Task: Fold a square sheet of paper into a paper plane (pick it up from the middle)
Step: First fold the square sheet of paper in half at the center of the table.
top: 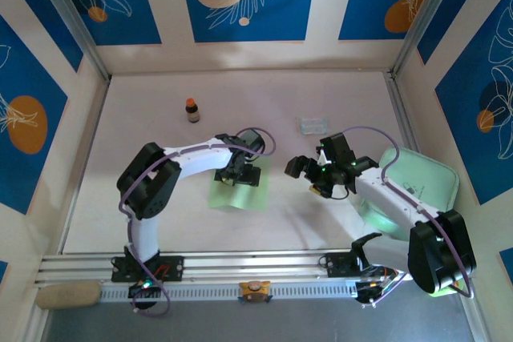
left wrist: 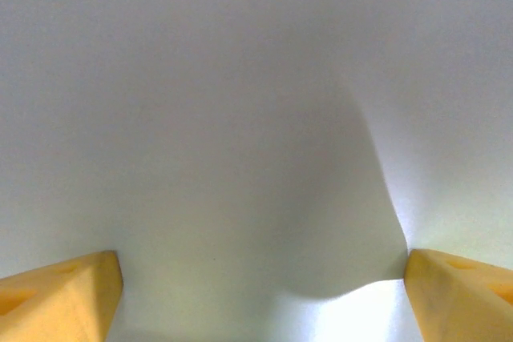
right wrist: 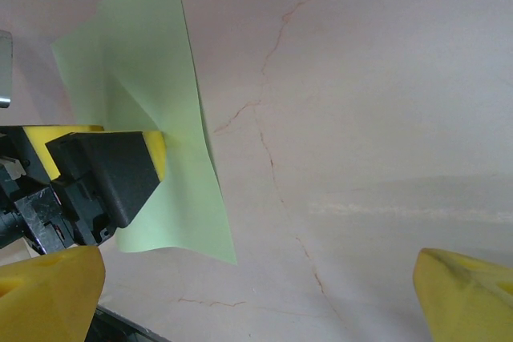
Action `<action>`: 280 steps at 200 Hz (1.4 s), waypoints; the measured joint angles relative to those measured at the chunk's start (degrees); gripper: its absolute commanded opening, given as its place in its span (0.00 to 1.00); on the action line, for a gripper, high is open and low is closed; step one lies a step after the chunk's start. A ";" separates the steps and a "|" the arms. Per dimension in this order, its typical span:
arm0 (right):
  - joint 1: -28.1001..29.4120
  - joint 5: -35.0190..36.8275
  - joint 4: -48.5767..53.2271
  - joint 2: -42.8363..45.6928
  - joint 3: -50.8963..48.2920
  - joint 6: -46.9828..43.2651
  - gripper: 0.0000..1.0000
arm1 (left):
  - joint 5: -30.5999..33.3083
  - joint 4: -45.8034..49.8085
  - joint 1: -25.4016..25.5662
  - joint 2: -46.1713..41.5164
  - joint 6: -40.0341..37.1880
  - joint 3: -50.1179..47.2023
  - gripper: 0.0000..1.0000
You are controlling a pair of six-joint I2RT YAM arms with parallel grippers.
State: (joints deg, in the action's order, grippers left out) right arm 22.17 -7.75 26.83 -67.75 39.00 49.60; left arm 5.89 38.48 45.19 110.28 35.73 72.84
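The square sheet of pale green paper (top: 237, 192) lies on the table in front of the left arm, its near edge toward the bases. My left gripper (top: 240, 167) is down on its far half. In the left wrist view the gripper (left wrist: 264, 282) is open, its yellow fingertips (left wrist: 64, 294) wide apart, and the paper (left wrist: 240, 142) bulges up in a soft ridge between them. The right wrist view shows the paper (right wrist: 176, 206) buckled around the left arm's black finger (right wrist: 112, 170). My right gripper (top: 303, 172) hovers open to the right of the sheet, with only bare table between its fingers (right wrist: 48, 294).
A small brown bottle with an orange cap (top: 192, 110) stands at the back left. A clear plastic packet (top: 313, 125) lies at the back right. The mint green tray (top: 425, 178) sits under the right arm. A metal rail (top: 240, 266) runs along the near edge.
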 measured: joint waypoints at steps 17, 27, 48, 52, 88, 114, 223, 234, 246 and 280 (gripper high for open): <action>0.00 0.00 -0.07 -0.33 0.00 -0.02 0.99 | 0.13 -0.70 0.00 -0.48 0.00 -0.68 0.88; 0.00 0.00 -0.20 -0.66 0.00 -0.02 0.99 | 0.17 -1.22 0.00 -0.79 0.17 -1.18 0.86; 0.00 0.02 -0.17 -1.46 0.28 -0.28 0.99 | 0.37 -2.27 0.00 -1.51 0.28 -2.32 0.85; 0.00 0.02 -0.17 -1.64 0.44 -0.33 0.99 | 0.39 -2.54 0.00 -1.73 0.37 -2.58 0.85; -1.09 0.02 0.00 -3.93 2.80 -2.14 0.99 | 0.31 -3.89 0.00 -2.67 1.16 -3.72 0.79; -2.36 -0.24 -0.07 -4.76 3.30 -3.32 0.99 | 0.17 -4.79 0.00 -3.10 1.97 -4.35 0.76; -2.60 -0.55 -0.17 -3.58 3.30 -1.73 0.99 | -0.94 -7.69 0.11 -4.59 4.24 -6.25 0.65; -2.58 -0.66 -0.17 -3.28 3.30 -1.40 0.99 | -1.22 -8.02 0.11 -4.83 4.35 -6.54 0.64; -2.58 -0.68 -0.15 -3.17 3.30 -1.11 0.99 | -1.38 -8.17 0.11 -5.11 4.39 -6.88 0.61; -2.29 -0.66 0.00 -2.64 3.30 -0.04 0.99 | -1.77 -8.50 0.11 -6.80 4.48 -8.09 0.56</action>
State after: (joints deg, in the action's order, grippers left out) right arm 19.88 -8.40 26.83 -70.39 42.30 49.56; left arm 4.12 29.98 45.30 103.48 40.21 64.75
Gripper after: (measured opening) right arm 0.990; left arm 0.575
